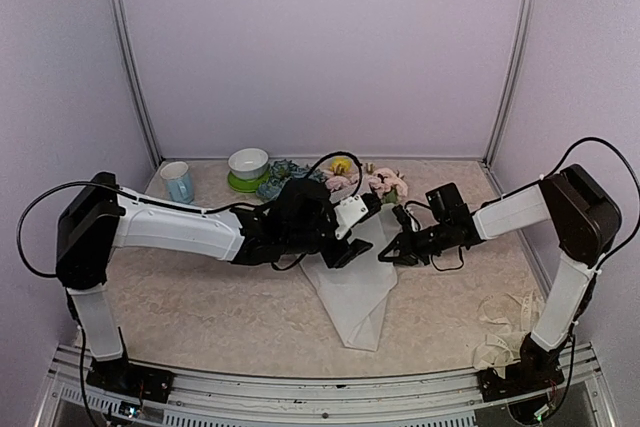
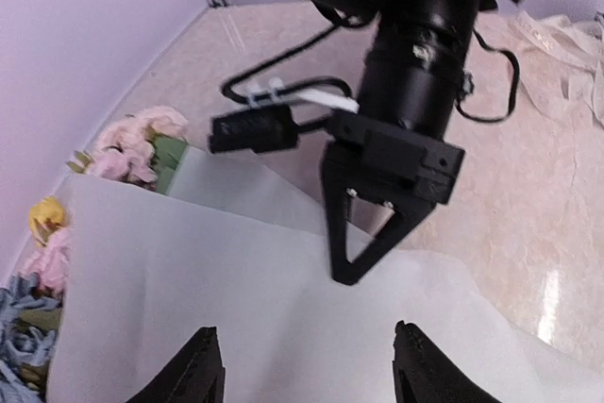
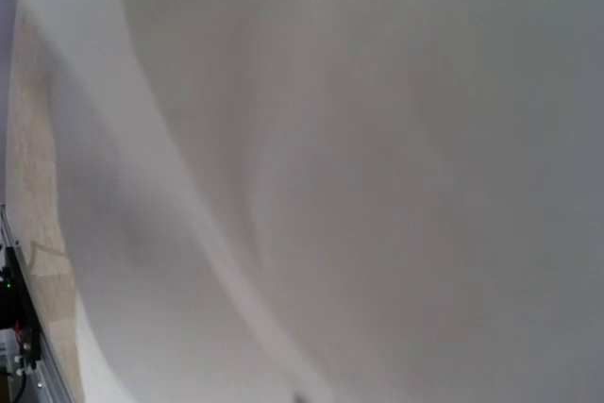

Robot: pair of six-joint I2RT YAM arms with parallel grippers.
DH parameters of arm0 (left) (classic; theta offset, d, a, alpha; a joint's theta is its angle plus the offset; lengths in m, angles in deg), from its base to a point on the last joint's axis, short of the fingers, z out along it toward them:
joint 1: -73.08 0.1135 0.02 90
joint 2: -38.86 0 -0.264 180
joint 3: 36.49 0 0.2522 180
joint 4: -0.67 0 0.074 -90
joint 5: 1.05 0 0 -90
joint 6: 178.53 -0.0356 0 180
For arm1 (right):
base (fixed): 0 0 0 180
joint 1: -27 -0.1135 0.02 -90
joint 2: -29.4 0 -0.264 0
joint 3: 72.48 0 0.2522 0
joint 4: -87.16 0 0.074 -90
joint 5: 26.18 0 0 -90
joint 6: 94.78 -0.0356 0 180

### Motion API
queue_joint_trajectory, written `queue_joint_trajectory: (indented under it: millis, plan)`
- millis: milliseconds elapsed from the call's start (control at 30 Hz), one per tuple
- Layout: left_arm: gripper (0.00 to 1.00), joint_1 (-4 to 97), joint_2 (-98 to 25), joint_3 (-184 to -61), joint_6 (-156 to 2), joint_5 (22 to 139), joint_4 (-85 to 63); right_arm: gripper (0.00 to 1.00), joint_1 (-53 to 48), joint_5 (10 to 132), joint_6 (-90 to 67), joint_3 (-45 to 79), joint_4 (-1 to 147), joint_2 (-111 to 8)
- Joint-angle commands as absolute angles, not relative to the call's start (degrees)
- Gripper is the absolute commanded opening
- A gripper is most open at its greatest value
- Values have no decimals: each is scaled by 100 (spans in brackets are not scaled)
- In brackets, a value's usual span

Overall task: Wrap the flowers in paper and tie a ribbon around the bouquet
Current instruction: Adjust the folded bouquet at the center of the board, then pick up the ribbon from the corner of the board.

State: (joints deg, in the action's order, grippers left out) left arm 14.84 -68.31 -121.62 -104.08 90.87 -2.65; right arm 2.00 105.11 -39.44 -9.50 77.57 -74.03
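The white paper (image 1: pixel 358 292) lies folded into a cone at the table's middle, its point toward the near edge. The flowers (image 1: pixel 340 179), blue, pink and yellow, stick out of its far end. In the left wrist view pink blooms (image 2: pixel 132 143) show past the sheet (image 2: pixel 236 299). My left gripper (image 1: pixel 348 250) hovers open over the paper, its fingers (image 2: pixel 203 370) apart with nothing between them. My right gripper (image 1: pixel 388 254) meets the sheet's right edge, and its closed tip (image 2: pixel 347 271) is shut on the paper. Paper (image 3: pixel 377 139) fills the right wrist view and hides the fingers. The ribbon (image 1: pixel 505 322) lies loose at the near right.
A light blue cup (image 1: pixel 178 182) and a white bowl on a green plate (image 1: pixel 248 165) stand at the back left. The ribbon (image 2: pixel 557 40) also shows beyond the right arm. Metal posts and lilac walls enclose the table.
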Motion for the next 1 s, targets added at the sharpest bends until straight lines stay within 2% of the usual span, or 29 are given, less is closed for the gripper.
queue_joint_trajectory:
  millis: [0, 167, 433, 567, 667, 800, 867, 967]
  plan:
    - [59, 1247, -7411, -12188, -10611, 8665, -1004, 0, 212, 10346, -3944, -771, 7643, -7440]
    - [54, 1113, -7985, -12480, -10690, 8648, -1418, 0, 204, 10213, -3905, -719, 7552, -7431]
    - [54, 1062, -8268, -12422, -10818, 8326, -1632, 0, 204, 9607, -3781, -496, 6913, -7304]
    - [52, 1089, -8331, -12373, -10789, 8219, -1657, 20, 220, 8374, -3695, -328, 5981, -6799]
    - [52, 1129, -8313, -12282, -10754, 8142, -1548, 42, 245, 7343, -3798, -317, 5242, -6243]
    - [52, 1173, -8305, -12261, -10721, 8130, -1529, 64, 273, 5928, -4315, -427, 3936, -5449]
    - [52, 1173, -8285, -12236, -10710, 8126, -1508, 67, 297, 5376, -4663, -511, 3315, -5040]
    - [52, 1182, -8254, -12221, -10667, 8117, -1464, 66, 318, 5036, -5305, -531, 2471, -4625]
